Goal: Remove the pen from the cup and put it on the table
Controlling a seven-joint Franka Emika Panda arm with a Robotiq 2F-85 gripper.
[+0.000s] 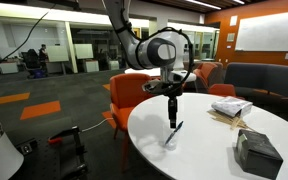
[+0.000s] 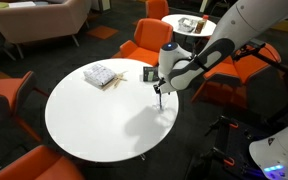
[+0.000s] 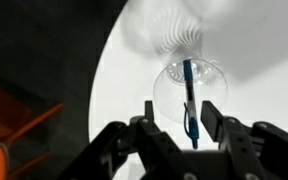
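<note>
Hovering low-centre in wrist view, gripper (image 3: 181,128) has jaws part open, nothing clamped. Pen (image 3: 188,100) leans inside cup (image 3: 169,95) at mid-frame, one end btw the jaws; cup sits on white table (image 3: 119,90)
</note>
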